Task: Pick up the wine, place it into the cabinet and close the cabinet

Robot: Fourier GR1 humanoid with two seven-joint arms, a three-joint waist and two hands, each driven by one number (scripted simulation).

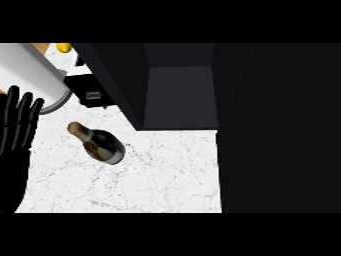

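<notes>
White marble counter (pixel 165 185); wine bottle (pixel 99 144) upright nr open cabinet (pixel 180 95); left robot hand (pixel 10 127) spread, resting.

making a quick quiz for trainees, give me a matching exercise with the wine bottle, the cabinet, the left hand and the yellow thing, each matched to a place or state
Things:
1. wine bottle
2. cabinet
3. left hand
4. yellow object

Descriptions:
A. open, with a dark interior showing
B. at the view's left edge, fingers straight, holding nothing
C. on the white marble counter, in front of the cabinet and to its left
D. at the top edge, only partly in view

Pairs: 1-C, 2-A, 3-B, 4-D
</notes>
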